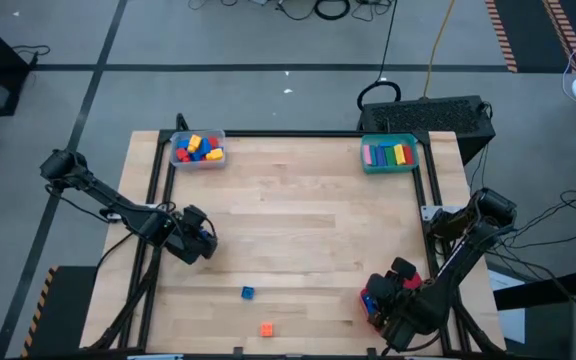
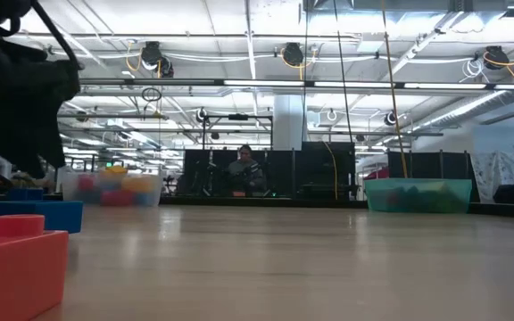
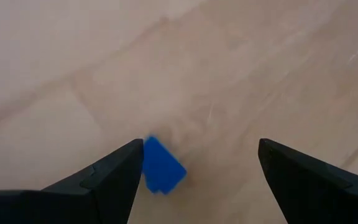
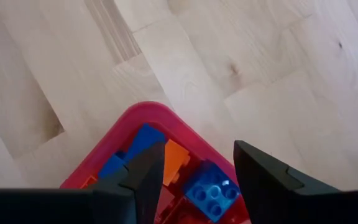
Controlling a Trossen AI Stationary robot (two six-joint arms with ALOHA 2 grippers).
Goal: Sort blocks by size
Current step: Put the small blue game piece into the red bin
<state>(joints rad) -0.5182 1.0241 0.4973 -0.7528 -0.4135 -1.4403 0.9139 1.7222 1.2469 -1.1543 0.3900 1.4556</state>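
High view shows the wooden table (image 1: 298,210) with three trays at its edges. A clear tray (image 1: 198,150) at the far left holds mixed red, blue, yellow and orange bricks, and a teal tray (image 1: 389,153) at the far right holds long bars standing side by side in pink, blue, red, yellow and green. A red tray (image 4: 135,127) sits at the near right corner, with blue and orange cubes inside.

The right gripper (image 4: 194,165) hangs just above that red tray, its fingers parted and holding nothing.

The left gripper (image 3: 197,168) hovers over the left side of the table, fingers spread wide and empty. A small blue block (image 3: 161,167) lies on the wood just beside one of its fingers.

Two loose pieces remain on the near middle of the table: another blue block and an orange block (image 1: 266,329) nearer the front edge, a little to its right.
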